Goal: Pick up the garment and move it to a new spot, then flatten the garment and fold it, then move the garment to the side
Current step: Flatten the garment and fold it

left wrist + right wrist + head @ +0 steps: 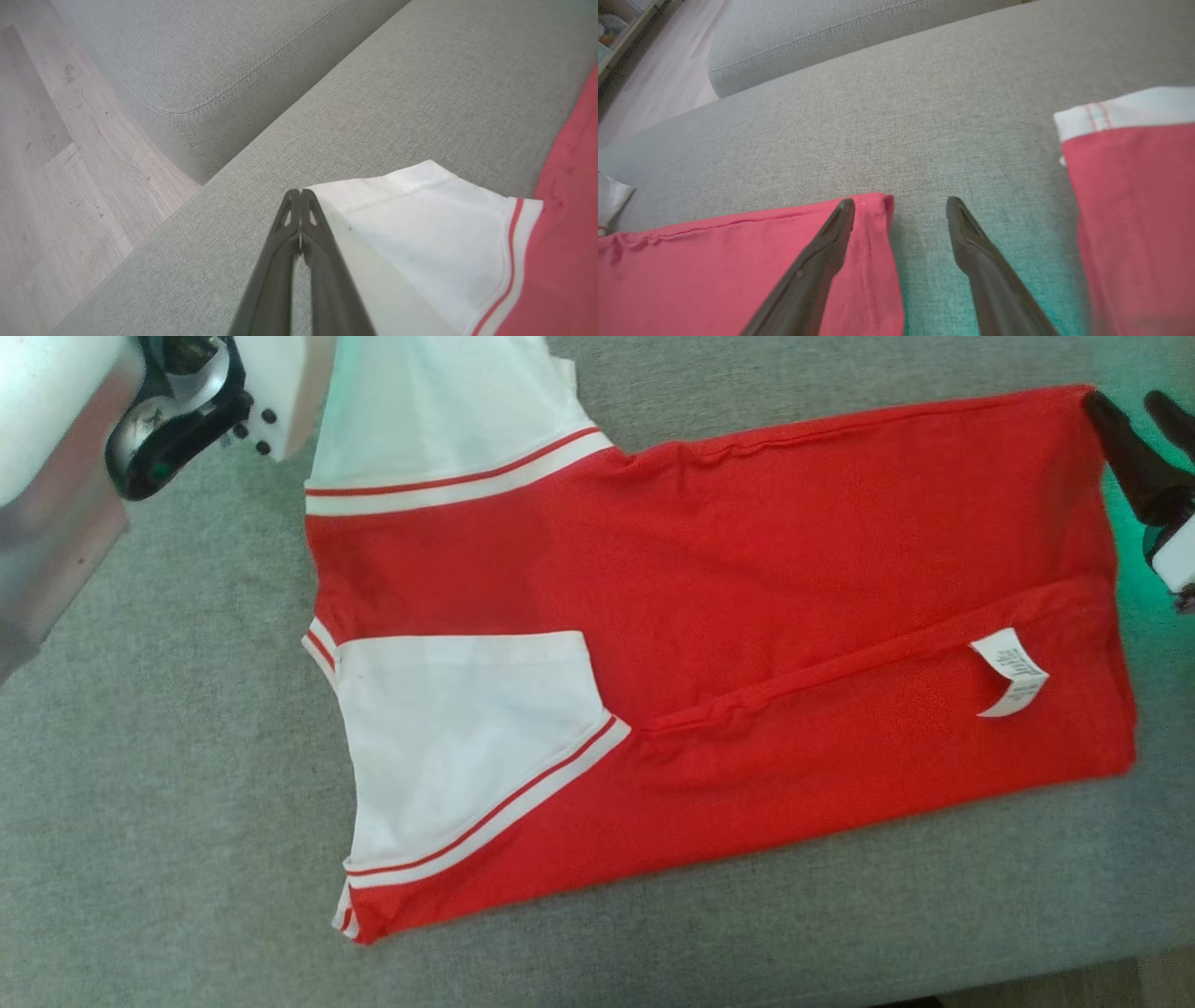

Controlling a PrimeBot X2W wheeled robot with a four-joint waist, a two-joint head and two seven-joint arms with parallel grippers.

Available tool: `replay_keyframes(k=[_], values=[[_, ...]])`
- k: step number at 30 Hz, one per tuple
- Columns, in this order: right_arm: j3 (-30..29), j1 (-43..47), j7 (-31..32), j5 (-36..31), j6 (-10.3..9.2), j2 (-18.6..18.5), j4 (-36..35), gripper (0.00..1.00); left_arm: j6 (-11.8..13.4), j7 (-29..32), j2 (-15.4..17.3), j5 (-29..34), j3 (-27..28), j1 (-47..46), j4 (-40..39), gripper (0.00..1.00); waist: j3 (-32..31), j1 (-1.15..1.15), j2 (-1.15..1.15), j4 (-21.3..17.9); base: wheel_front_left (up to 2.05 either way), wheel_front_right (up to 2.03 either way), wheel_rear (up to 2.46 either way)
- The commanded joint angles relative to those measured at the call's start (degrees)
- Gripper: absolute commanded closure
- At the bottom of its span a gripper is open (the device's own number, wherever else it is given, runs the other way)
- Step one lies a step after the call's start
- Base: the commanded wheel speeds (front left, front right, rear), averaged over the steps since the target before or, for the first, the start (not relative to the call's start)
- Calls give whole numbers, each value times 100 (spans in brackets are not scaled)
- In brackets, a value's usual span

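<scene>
- garment: red with white sleeves and striped trim, lying mostly flat on the grey sofa cushion, one long side folded in over the body, white care label showing near the hem end.
- left fingers: pressed fully together, tips at the hem corner of the white sleeve. Can't tell whether any cloth is pinched.
- right fingers: spread wide, nothing held. One finger sits over the red hem corner, the other over bare cushion.
- wood floor visible past the cushion edge.
</scene>
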Motion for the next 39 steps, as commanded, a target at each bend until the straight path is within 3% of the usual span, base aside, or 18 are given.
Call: replay_keyframes(k=[1, 2, 3, 4, 6, 12, 17, 22, 29, 39], values=[[36, -10, -8, -3, 39, -240, -71, 2, 10, -43, 120, -54, 207, -371, -60, 100, 44, 0, 0, 44, 0, 0, 0], [112, -47, 11, -1, 39, -270, -39, 7, 10, -71, 115, -63, 181, -396, -53, 100, 61, 0, 0, 60, 0, 0, 0], [198, -83, 54, 6, 39, -297, -14, 55, 10, -101, 111, -73, 157, -414, -42, 100, 74, 0, 0, 71, 0, 0, 0], [270, -114, 88, 29, 39, -318, 7, 63, 10, -132, 107, -83, 134, -428, -32, 100, 86, 0, 0, 80, 0, 0, 0], [377, -186, 93, 83, 39, -349, 30, 100, 10, -186, 103, -98, 90, -451, -13, 100, 105, 0, 0, 92, 0, 0, 0], [593, -469, -187, 101, 39, -488, 34, 100, 10, -667, 84, 17, 20, -567, 158, 100, 120, 0, 0, 104, 0, 0, 0], [663, -644, -578, 290, 39, -593, 43, 100, 10, -1411, 25, 134, 34, -734, 445, 100, 27, 0, 0, 104, 0, 0, 0], [736, -464, -781, 604, 39, -735, -64, 100, 10, -1764, 114, -144, 56, -599, 308, 100, -165, 0, 0, 119, 0, 0, 0], [817, 224, -1200, 966, 39, -1063, -347, 100, 26, -2104, 810, -615, 30, 245, -713, 100, -535, 0, 0, 247, 0, 0, 0], [952, 1176, -1473, 1140, 39, -1367, -479, 100, 644, -2504, 1861, -967, -27, 1909, -2328, 100, -1035, 0, 0, 432, 0, 0, 0]])
